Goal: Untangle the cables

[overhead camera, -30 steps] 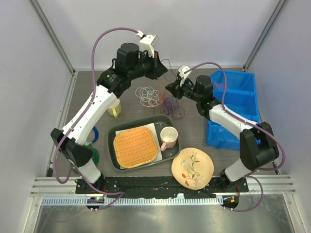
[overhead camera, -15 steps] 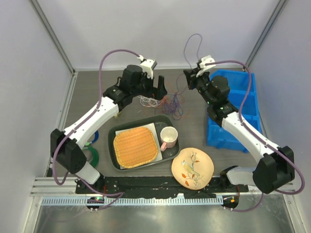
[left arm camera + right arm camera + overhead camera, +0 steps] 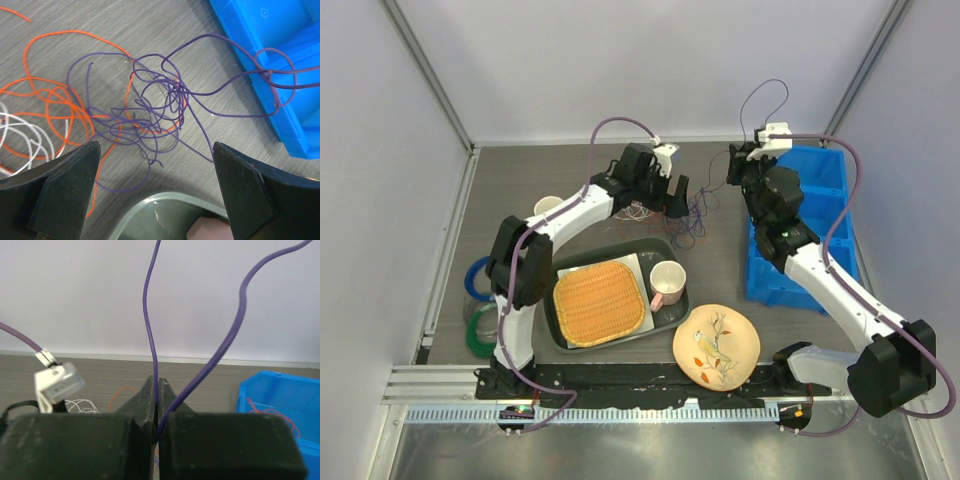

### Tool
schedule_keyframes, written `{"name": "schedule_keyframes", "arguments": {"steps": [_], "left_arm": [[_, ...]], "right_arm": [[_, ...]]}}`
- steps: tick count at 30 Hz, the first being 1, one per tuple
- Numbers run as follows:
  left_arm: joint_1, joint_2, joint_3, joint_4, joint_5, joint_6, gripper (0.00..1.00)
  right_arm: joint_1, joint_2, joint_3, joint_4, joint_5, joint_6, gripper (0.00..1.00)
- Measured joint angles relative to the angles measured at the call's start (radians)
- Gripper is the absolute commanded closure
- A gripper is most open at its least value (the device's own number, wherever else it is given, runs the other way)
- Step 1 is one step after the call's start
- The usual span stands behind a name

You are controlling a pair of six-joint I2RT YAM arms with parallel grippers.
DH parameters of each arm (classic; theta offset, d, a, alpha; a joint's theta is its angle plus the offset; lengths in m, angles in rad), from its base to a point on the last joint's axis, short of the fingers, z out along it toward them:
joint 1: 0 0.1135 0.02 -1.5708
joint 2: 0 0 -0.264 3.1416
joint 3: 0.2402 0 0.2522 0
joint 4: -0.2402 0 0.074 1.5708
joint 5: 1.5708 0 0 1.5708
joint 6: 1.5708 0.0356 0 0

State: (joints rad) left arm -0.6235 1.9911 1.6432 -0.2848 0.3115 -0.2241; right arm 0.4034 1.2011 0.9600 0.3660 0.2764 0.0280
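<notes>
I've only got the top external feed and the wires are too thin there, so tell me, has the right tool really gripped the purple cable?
Observer: Yes; its wrist view shows the right tool shut on the purple cable, two strands rising from it.
Operator: And the left tool?
Observer: The left tool is open, hanging above the purple knot.
Operator: Is that knot free of orange?
Observer: No, the orange cable threads through it.
</notes>
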Motion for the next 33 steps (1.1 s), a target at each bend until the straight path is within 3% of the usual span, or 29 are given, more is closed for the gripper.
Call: {"name": "schedule_keyframes", "arguments": {"steps": [7, 13, 25, 27, 28, 29, 31, 32, 33], "left_arm": [[-0.031, 0.058, 0.025, 0.061, 0.052, -0.008, 0.00], [-0.070, 0.069, 0.019, 0.223, 0.080, -0.031, 0.00], [-0.175, 0.092, -0.068, 0.478, 0.018, -0.034, 0.00], [-0.183, 0.102, -0.075, 0.499, -0.008, -0.033, 0.10], [-0.185, 0.106, -0.076, 0.508, -0.021, -0.034, 0.22], [-0.188, 0.111, -0.077, 0.515, -0.037, -0.034, 0.43], [-0.190, 0.114, -0.077, 0.521, -0.069, -0.039, 0.62], [-0.190, 0.114, -0.078, 0.522, -0.080, -0.039, 0.83], [-0.190, 0.114, -0.080, 0.523, -0.091, -0.032, 0.92]], "right_arm": [[-0.002, -0.043, -0.004, 0.000, 0.016, 0.032, 0.99], [-0.008, -0.043, -0.004, -0.017, 0.017, 0.064, 0.99], [-0.015, -0.049, -0.004, -0.055, 0.012, 0.108, 0.99], [-0.015, -0.050, -0.004, -0.057, 0.012, 0.111, 0.99], [-0.015, -0.050, -0.004, -0.058, 0.011, 0.112, 0.99], [-0.015, -0.050, -0.004, -0.059, 0.011, 0.113, 0.99], [-0.015, -0.051, -0.004, -0.061, 0.014, 0.114, 0.99], [-0.016, -0.051, -0.004, -0.061, 0.019, 0.114, 0.99], [-0.018, -0.053, -0.004, -0.061, 0.024, 0.114, 0.99]]}}
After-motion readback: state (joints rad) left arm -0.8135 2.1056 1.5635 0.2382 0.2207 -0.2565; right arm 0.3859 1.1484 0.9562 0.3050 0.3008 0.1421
